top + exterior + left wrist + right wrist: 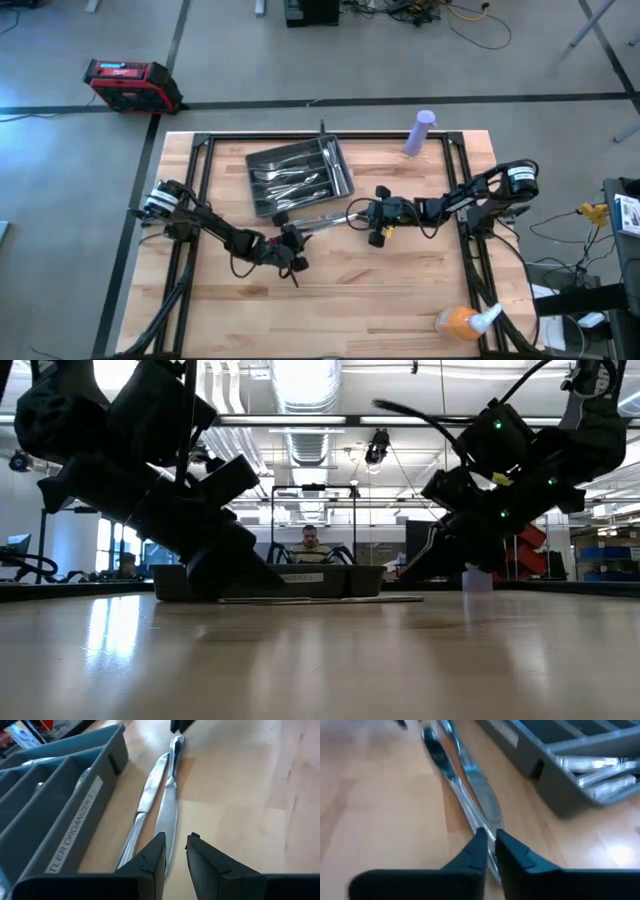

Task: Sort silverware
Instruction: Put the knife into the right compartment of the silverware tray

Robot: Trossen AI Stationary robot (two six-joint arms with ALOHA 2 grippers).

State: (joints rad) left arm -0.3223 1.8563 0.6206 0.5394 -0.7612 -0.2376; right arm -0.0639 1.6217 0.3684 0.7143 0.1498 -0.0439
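Two silver knives (157, 800) lie side by side on the wooden table, just off the near wall of the dark grey tray (300, 178). The tray holds several more pieces of silverware (295, 175). My right gripper (491, 845) is at the knives' right end, shut on one knife (470, 802). My left gripper (175, 857) is at their left end, low over the table and open by a narrow gap. One knife's blade tip (165, 855) reaches its finger; whether they touch does not show. My right gripper pinches one knife near its end (489, 831) between its two fingers. The fingers slant down from the table's right side and run roughly along the knife. The knife lies flat on the table (320, 599).
A purple cup (422, 132) stands at the far right of the table. An orange and white thing (465, 320) lies at the near right corner. The near middle of the table (330, 300) is bare wood. A person (310, 545) sits beyond the table.
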